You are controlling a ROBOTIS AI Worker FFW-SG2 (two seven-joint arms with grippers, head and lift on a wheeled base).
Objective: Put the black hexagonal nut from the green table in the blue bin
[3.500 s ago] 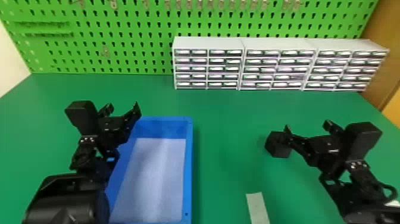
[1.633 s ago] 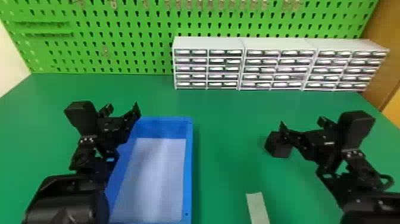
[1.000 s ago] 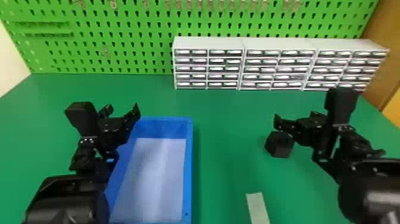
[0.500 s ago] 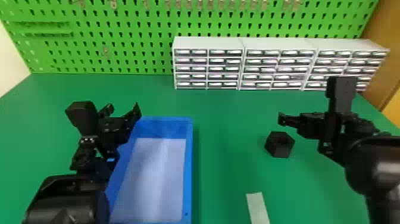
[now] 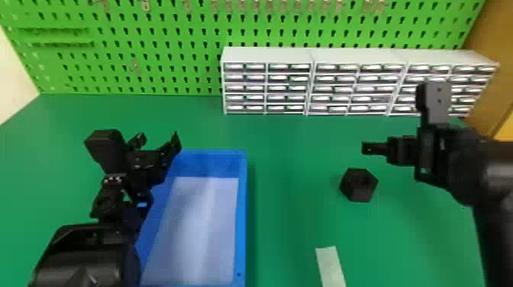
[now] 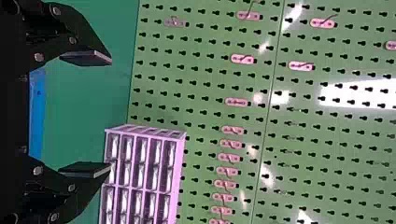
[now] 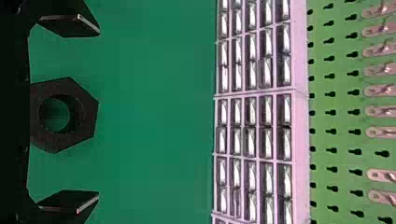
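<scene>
Turned since earlier, the right gripper [image 5: 368, 148] hangs near the nut [image 5: 358, 186], fingers spread; height is hard to judge, so lowering off-centre could knock it away

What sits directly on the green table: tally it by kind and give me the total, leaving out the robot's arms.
Black hexagonal nut: 1
Blue bin: 1
Pale strip: 1
White drawer cabinets, side by side at the back: 3
Total: 6
</scene>
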